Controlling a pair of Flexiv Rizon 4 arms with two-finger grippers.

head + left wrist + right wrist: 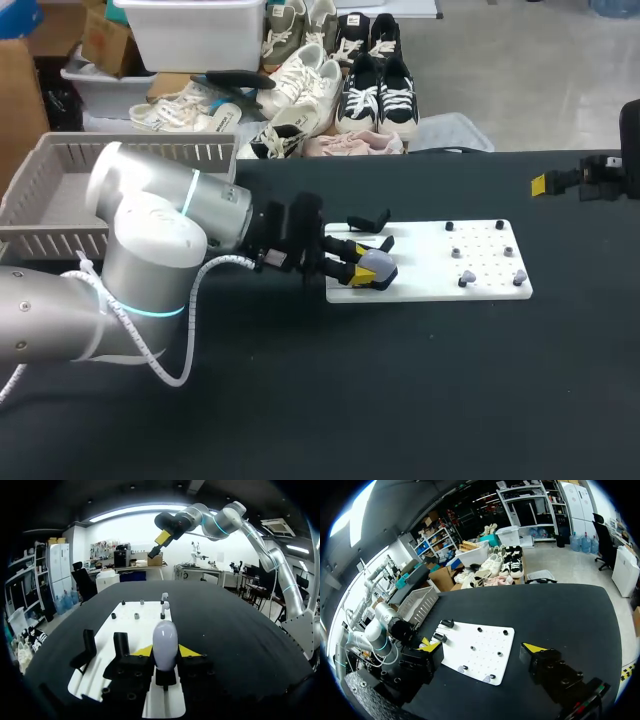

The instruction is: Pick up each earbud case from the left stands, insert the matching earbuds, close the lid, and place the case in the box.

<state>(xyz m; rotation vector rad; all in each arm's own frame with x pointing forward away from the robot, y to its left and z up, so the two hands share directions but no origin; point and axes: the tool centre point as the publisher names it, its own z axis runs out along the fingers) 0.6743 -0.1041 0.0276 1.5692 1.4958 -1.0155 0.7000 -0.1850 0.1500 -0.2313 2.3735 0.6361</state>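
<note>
Fingers of the left gripper (pixel 165 652) are clamped on the pale earbud case (pixel 165 639) from both sides. The case stands upright at the left end of the white board (pixel 480 262), just beside two empty black stands (pixel 121 648). Small grey earbuds (pixel 466 279) sit at the board's right end. The right gripper (pixel 481 648) hangs well off to the right, fingers wide apart. A grey basket (pixel 50 205) stands far left.
</note>
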